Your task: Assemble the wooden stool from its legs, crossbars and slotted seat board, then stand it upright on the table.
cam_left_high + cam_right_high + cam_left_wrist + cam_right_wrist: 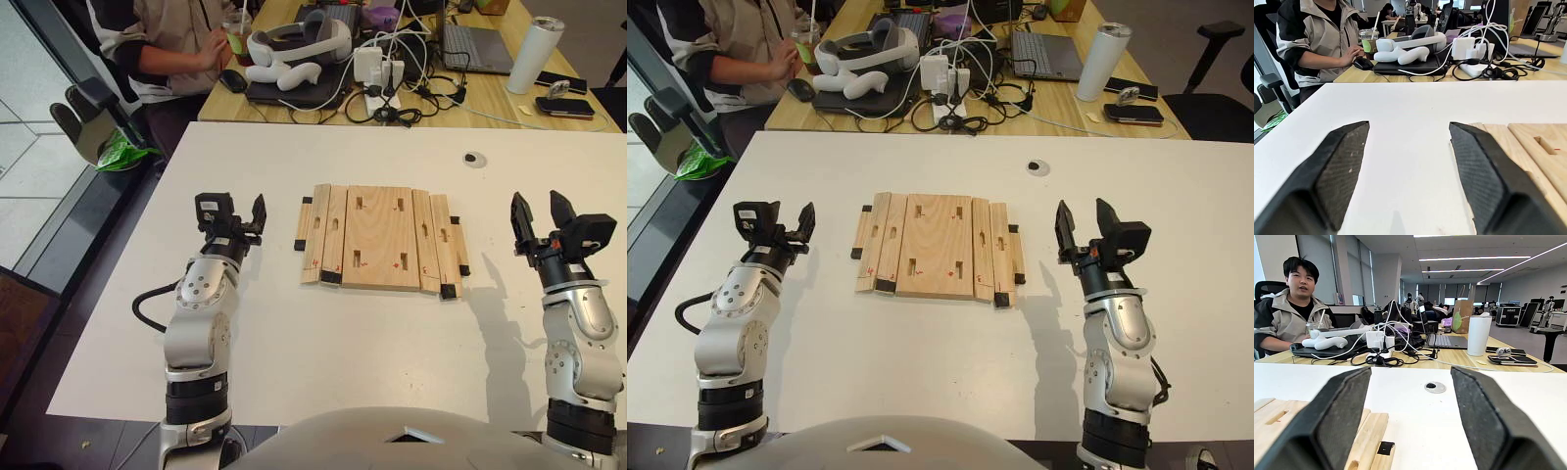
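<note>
The stool's parts lie flat in a tight row at the middle of the white table [294, 343]. The wide slotted seat board [380, 238] is in the centre. Narrow wooden pieces with black end caps lie along its left side [323, 233] and right side [441, 245]. My left gripper [240, 211] hovers open to the left of the row, a short gap from it; the left wrist view has its fingers [1342, 171] spread, with wood [1528, 147] beside one. My right gripper [540, 211] is open to the right of the row, holding nothing, and the right wrist view has the wooden pieces [1366, 435] beside its left finger.
A small round grommet [475, 158] sits in the table behind the wood. Beyond the far edge stands a wooden desk [490, 93] with a headset [294, 44], a tangle of cables [392, 93], a laptop [475, 44] and a white tumbler [534, 54].
</note>
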Controlling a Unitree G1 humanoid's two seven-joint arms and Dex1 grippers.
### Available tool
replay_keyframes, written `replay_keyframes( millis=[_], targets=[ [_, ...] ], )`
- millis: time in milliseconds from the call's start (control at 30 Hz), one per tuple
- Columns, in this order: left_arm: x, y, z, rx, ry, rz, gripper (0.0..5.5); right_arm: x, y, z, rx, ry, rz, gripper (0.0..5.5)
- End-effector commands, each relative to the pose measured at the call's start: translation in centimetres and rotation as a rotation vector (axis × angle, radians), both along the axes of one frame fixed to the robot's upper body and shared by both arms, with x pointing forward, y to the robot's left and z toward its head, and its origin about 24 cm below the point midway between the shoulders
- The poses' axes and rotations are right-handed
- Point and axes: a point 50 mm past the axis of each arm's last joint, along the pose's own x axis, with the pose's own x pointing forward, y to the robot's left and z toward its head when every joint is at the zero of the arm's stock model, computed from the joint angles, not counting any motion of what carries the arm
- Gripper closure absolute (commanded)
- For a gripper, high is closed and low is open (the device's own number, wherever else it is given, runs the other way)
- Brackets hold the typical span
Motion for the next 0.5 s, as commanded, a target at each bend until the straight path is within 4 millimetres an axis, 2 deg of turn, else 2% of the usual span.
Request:
replay_keyframes(
  millis=[33, 233, 500],
  targets=[
    [0.9, -0.5, -0.6, 0.051, 0.062, -0.052, 2.47, 0.6, -0.2, 0.0, -0.015, -0.016, -0.013, 2.44],
    [2.1, -1.5, -1.9, 0.153, 0.194, -0.128, 2.47, 1.0, -0.4, -0.3, -0.022, -0.018, -0.033, 2.44],
    [4.7, -2.2, -1.9, 0.317, 0.356, -0.241, 2.47, 1.2, -0.7, -0.4, -0.028, -0.023, -0.071, 2.44]
  ],
)
